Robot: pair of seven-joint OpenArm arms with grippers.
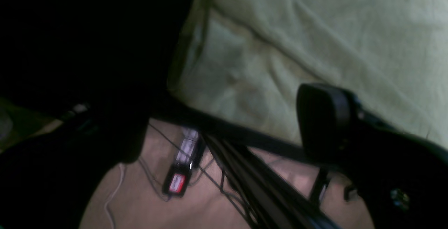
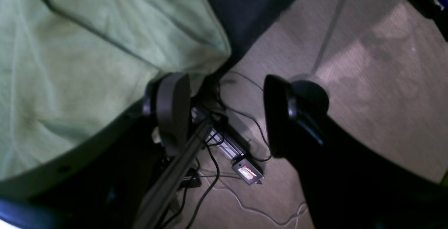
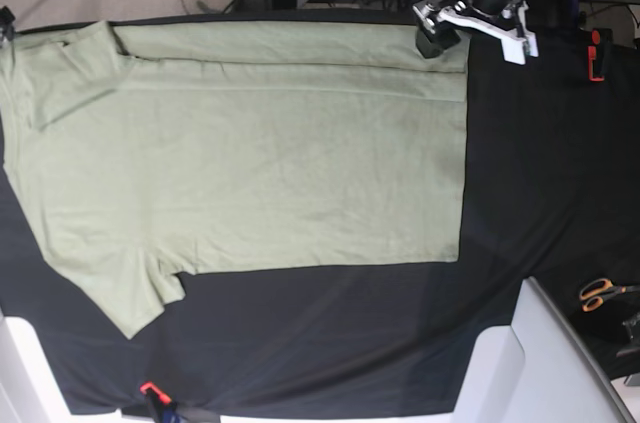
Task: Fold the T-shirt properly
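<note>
The pale sage-green T-shirt (image 3: 260, 163) lies spread flat on the black table cloth (image 3: 540, 173), collar end to the left. A strip along its far edge is folded over. One sleeve (image 3: 135, 288) points to the near left. My left gripper (image 3: 435, 41) hovers at the shirt's far right corner. In the left wrist view it (image 1: 227, 131) is open and empty, at the table edge beside the cloth (image 1: 315, 36). My right gripper (image 2: 224, 117) is open and empty past the table edge, next to the shirt (image 2: 70, 57). In the base view only a dark bit of it shows at the far left.
Orange scissors (image 3: 602, 293) and a red tool (image 3: 594, 55) lie at the right. A white bin (image 3: 520, 363) stands at the near right. Beyond the far table edge the floor holds cables and a power strip (image 2: 245, 171), which the left wrist view also shows (image 1: 178, 181).
</note>
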